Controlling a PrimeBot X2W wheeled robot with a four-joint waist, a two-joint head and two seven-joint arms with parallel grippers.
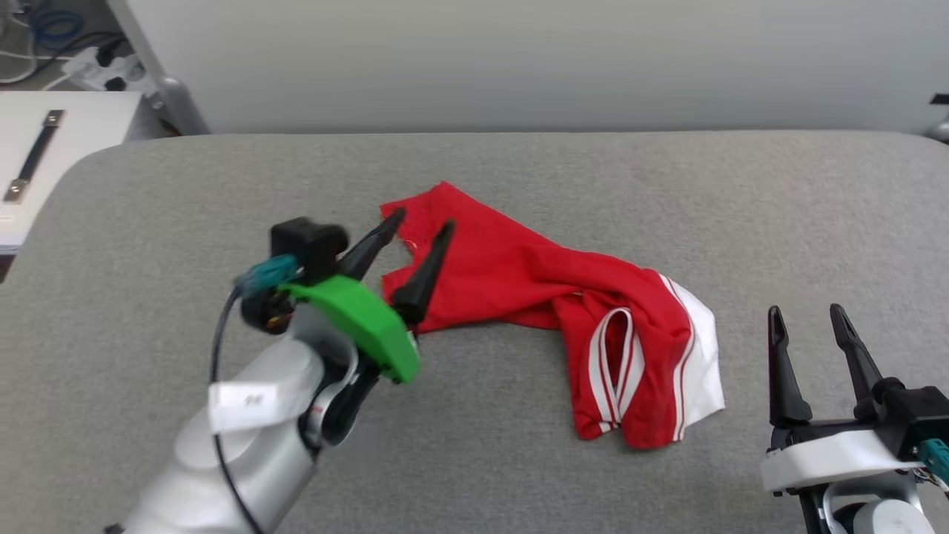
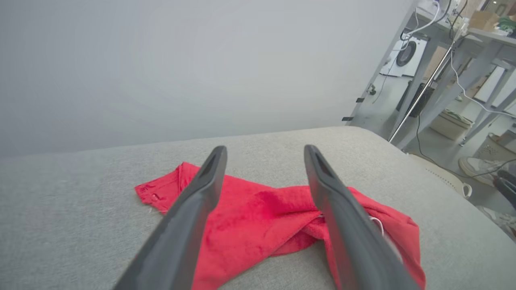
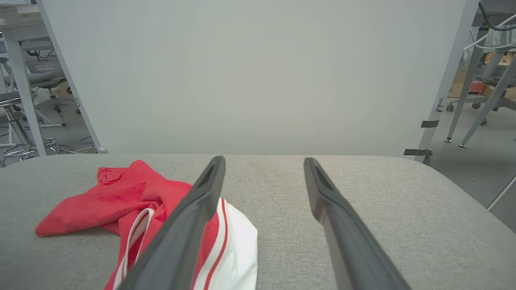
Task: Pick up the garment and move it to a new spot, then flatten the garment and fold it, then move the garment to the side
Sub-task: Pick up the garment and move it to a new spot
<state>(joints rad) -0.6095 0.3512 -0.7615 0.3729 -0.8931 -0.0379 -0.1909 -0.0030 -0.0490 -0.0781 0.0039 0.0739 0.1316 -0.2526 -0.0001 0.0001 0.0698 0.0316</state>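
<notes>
The garment (image 1: 519, 274) lies crumpled mid-frame in the head view on the grey pad (image 1: 222, 222), white sleeve at its lower right. The left gripper (image 1: 422, 220) hangs over its upper-left end, fingers wide, holding nothing. The right gripper (image 1: 807, 311) sits lower right, fingers wide and empty, apart from the garment.
</notes>
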